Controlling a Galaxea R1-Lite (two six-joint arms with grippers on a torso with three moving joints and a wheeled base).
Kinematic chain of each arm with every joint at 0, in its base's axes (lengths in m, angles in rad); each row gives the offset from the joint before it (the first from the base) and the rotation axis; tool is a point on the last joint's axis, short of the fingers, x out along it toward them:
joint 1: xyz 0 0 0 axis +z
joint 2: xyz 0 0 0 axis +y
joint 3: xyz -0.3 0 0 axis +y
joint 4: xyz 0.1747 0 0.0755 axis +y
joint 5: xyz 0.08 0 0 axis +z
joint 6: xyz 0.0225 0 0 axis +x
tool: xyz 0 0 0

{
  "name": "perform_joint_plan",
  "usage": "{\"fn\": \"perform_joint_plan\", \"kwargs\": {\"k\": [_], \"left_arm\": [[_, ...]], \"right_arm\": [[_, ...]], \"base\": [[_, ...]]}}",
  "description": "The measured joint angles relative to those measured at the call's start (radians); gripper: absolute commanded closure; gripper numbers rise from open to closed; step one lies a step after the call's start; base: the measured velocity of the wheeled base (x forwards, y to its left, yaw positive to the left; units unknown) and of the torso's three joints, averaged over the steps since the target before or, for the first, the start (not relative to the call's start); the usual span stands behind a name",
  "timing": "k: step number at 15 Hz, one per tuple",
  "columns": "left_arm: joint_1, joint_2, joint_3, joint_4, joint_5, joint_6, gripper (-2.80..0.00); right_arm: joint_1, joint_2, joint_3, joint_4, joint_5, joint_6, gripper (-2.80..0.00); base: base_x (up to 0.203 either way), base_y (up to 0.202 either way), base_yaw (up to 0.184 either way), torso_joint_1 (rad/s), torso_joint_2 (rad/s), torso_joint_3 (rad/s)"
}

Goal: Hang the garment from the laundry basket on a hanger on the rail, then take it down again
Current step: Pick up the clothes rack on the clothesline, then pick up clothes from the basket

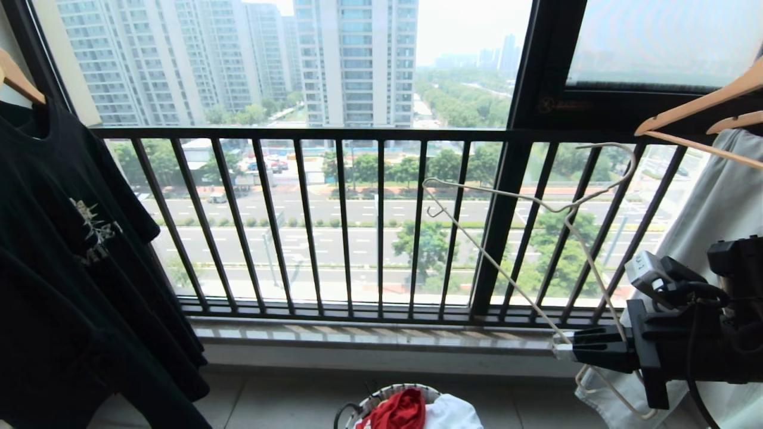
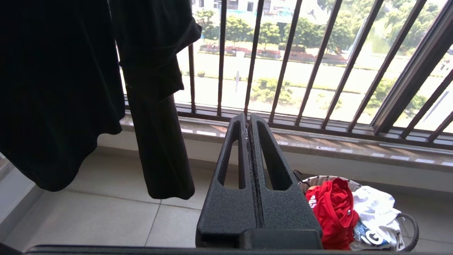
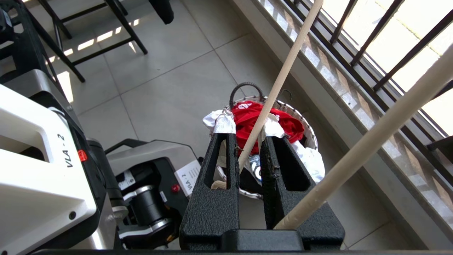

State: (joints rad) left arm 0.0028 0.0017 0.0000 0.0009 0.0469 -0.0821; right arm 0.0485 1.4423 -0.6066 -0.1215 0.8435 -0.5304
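The red garment (image 1: 400, 411) lies crumpled in the laundry basket (image 1: 381, 394) on the tiled floor below the window. My right gripper (image 1: 559, 350) is at the right, above and to the right of the basket, shut on the thin whitish wire hanger (image 1: 565, 210), which sticks up in front of the railing. In the right wrist view the hanger (image 3: 279, 81) runs between the taped fingertips (image 3: 224, 124), with the garment (image 3: 254, 113) and the basket (image 3: 308, 124) beneath. My left gripper (image 2: 247, 118) is shut and empty, left of the garment (image 2: 332, 209) and the basket (image 2: 318, 180). The rail is out of view.
A black T-shirt (image 1: 71, 238) hangs at the left on a wooden hanger. A pale garment (image 1: 715, 208) hangs at the right under wooden hangers (image 1: 691, 107). The dark railing (image 1: 334, 134) fronts the window. White clothes (image 1: 453, 414) share the basket. My own base (image 3: 42, 159) stands beside it.
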Motion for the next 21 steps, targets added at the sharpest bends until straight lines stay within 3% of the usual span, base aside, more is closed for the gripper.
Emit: {"fn": "perform_joint_plan", "kwargs": {"k": [21], "left_arm": [[0.0, 0.0, 0.0, 0.0, 0.0, 0.0, 0.0]], "right_arm": [[-0.003, -0.007, 0.008, 0.0, 0.0, -0.001, 0.0]], "base": [[0.0, 0.0, 0.0, -0.197, 0.51, 0.305]]}}
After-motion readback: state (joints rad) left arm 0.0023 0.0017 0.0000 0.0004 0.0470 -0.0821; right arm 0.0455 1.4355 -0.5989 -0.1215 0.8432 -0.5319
